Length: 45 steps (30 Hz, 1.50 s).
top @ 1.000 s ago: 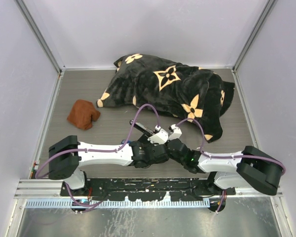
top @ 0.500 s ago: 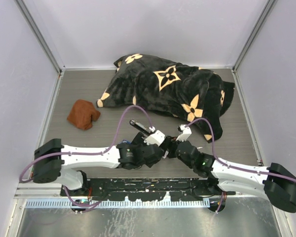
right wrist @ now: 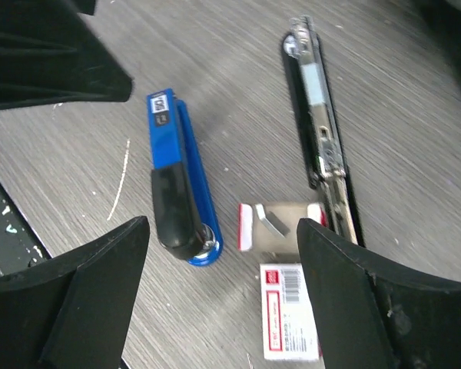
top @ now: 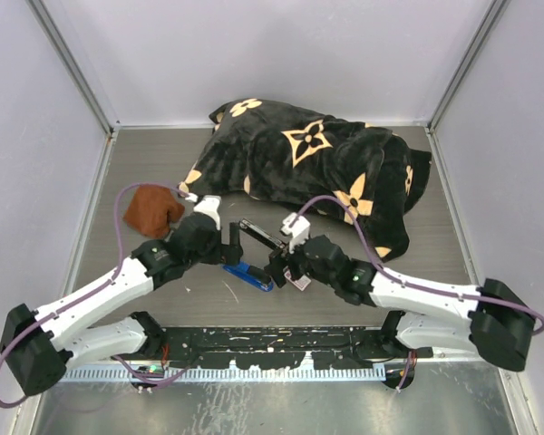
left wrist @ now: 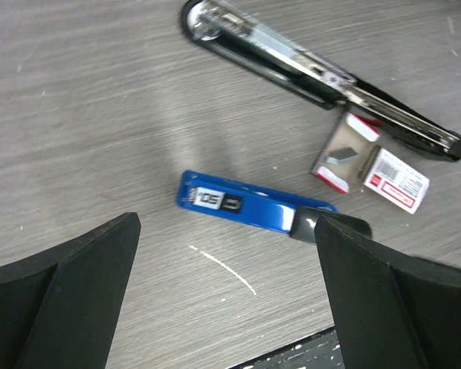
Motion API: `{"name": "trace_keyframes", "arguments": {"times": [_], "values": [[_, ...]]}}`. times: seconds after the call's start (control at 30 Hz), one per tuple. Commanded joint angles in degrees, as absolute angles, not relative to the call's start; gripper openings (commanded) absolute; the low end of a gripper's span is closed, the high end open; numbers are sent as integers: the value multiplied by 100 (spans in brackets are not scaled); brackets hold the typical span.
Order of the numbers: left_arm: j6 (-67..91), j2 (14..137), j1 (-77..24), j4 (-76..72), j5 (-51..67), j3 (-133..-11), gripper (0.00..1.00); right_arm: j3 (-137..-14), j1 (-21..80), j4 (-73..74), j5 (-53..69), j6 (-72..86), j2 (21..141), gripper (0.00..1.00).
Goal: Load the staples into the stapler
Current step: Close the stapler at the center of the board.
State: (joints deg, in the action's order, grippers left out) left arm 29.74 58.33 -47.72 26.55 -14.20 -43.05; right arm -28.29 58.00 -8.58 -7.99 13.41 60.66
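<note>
On the grey wood-grain tabletop a crumpled brown cloth lies near the left edge. Just right of it, the left end effector hovers with its fingers spread wide and nothing between them. Below its fingers a blue stapler lies closed and flat, near the middle of the front edge. Beyond that, towards the middle of the tabletop, a black stapler lies swung open, with its long chrome rail exposed. The staples, a small white box with a red label, rest flat on the tabletop just right of the blue stapler and close by the hinge end of the black stapler. The box's inner tray lies pulled out just beside it, with a small grey piece inside. The right end effector hangs over this cluster, its fingers also parted and empty, the tray and the end of the blue stapler showing in the gap. A black blanket with tan flower shapes is heaped along the back edge, reaching to the back right corner.
</note>
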Motion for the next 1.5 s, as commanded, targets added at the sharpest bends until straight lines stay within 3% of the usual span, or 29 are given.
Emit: {"name": "trace_keyframes", "arguments": {"times": [0.0, 0.3, 0.57, 0.93, 1.03, 1.13, 1.47], "values": [[3343, 5552, -3681, 2239, 147, -3954, 100, -3771, 5811, -656, 83, 367, 6947, 84], [3823, 5144, -1417, 1518, 1847, -2897, 100, -4879, 5897, -63, 435, -161, 8574, 82], [4065, 5102, -794, 1283, 2334, -2628, 100, -5395, 6082, 376, 70, -269, 9392, 76], [3958, 5000, -782, 1468, 2186, -2663, 100, -5825, 6423, 760, -686, -138, 10017, 42], [3970, 4944, -782, 1509, 2181, -2669, 100, -5799, 6489, 679, -862, -45, 10076, 27], [4043, 4847, -784, 1553, 2262, -2663, 99, -5613, 6495, 377, -918, 81, 9899, 2], [4592, 4611, -782, 1185, 3020, -2432, 98, -4152, 6489, -2347, -179, 277, 8664, 1]]}}
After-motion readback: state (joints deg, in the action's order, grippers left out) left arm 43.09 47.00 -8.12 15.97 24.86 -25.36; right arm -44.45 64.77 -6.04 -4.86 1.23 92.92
